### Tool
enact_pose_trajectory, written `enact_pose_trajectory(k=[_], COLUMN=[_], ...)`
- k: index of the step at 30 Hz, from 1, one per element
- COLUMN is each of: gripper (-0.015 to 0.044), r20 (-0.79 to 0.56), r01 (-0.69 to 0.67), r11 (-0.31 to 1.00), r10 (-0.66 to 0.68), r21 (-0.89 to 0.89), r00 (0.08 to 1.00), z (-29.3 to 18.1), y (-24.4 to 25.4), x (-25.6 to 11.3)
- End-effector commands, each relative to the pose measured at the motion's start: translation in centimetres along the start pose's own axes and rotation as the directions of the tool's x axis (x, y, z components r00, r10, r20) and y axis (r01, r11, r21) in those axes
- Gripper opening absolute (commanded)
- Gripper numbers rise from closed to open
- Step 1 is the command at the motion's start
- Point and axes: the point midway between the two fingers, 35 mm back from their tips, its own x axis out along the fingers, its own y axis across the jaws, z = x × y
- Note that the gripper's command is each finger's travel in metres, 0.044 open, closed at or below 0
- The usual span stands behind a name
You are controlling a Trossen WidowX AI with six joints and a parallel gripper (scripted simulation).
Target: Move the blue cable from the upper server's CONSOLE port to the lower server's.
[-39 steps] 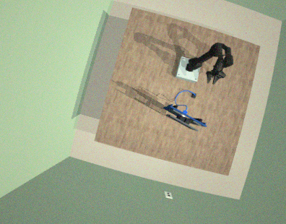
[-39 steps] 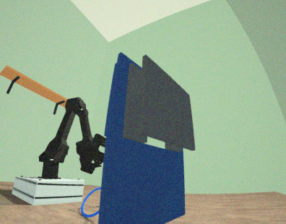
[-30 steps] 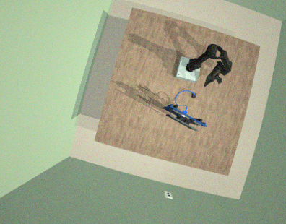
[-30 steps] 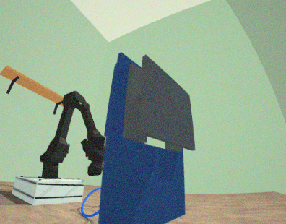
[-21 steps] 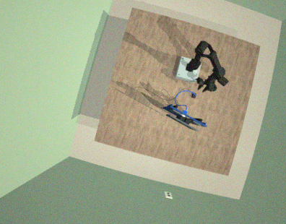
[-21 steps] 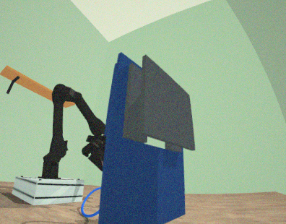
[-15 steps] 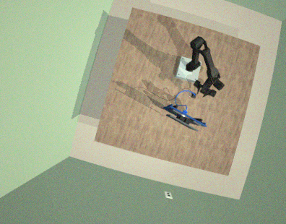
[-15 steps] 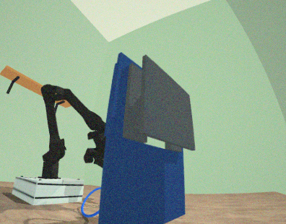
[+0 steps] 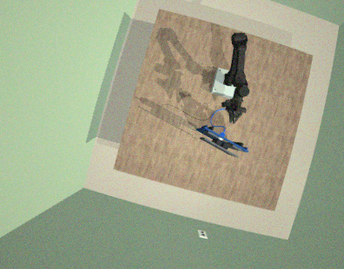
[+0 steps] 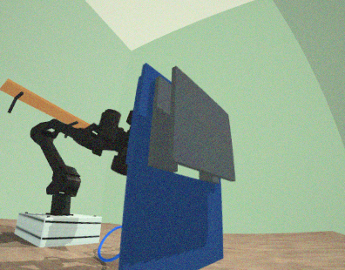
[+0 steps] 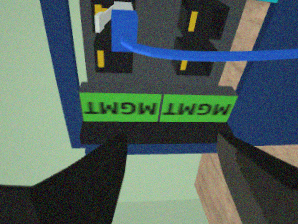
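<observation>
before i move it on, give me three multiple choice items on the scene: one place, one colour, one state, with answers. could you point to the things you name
1. In the wrist view, where is the blue plug [image 11: 124, 29]?
A) Between the gripper's fingers
B) In the port block, beyond the fingertips
C) On the floor

2. What colour are the MGMT labels [image 11: 120, 107]?
A) Green
B) Orange
C) White

3. How does the gripper [image 9: 234, 121] [image 11: 172, 140] stand?
A) Shut on the plug
B) Shut on nothing
C) Open

1 B: the plug sits among the black ports, clear of both fingers.
2 A: both strips are green with dark lettering.
3 C: a wide gap parts the fingertips.
</observation>
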Motion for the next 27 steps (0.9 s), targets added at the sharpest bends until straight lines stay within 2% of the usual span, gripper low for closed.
enact_pose_trajectory(k=[1, 7, 15, 27], gripper=[0.0239, 0.0239, 0.0239, 0.0239], r20=[0.058, 0.058, 0.058, 0.059], r01=[-0.143, -0.144, -0.148, -0.149], r11=[0.987, 0.986, 0.986, 0.986], r10=[0.139, 0.139, 0.143, 0.144], r21=[0.079, 0.079, 0.077, 0.077], r00=[0.989, 0.989, 0.988, 0.988], z=[2.5, 2.7, 4.4, 4.7], y=[2.2, 2.3, 2.9, 3.2], x=[-1.1, -0.6, 4.5, 5.6])
